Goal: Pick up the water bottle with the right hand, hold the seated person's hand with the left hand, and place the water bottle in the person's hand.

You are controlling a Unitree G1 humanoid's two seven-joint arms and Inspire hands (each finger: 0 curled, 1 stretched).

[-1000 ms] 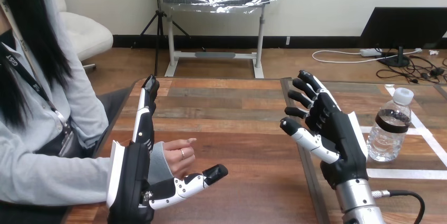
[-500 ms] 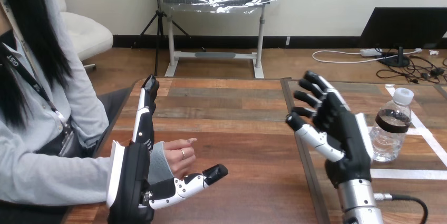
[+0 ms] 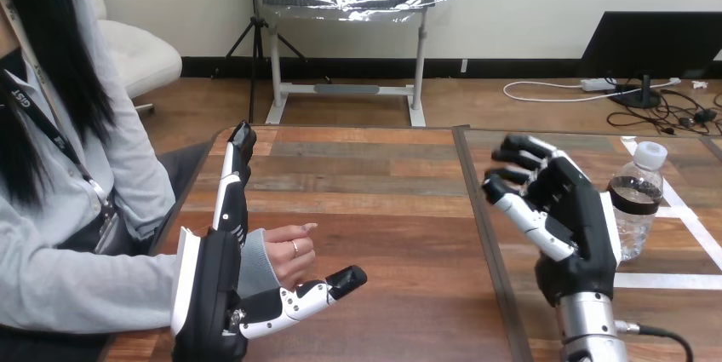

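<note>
While bottle (image 3: pixel 637 209) stands upright on table (image 3: pixel 375 175) at far right, right hand (image 3: pixel 572 217) hovers just left of it, fingers spread and slightly bent, gripping nothing. Contact with bottle hard to judge, probably apart. Left hand (image 3: pixel 213 290) hovers at table's left edge, fingers straight and pointing away, thumb (image 3: pixel 315 291) stuck out to right. Person's hand (image 3: pixel 285 255), loosely curled, shows between those fingers and thumb, well below palm. No robot finger is curled round it.

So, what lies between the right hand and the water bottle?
Nothing. In the head view, the back edge of the right hand overlaps the left side of the water bottle, with no gap or object between them. Whether they touch cannot be told.
</note>
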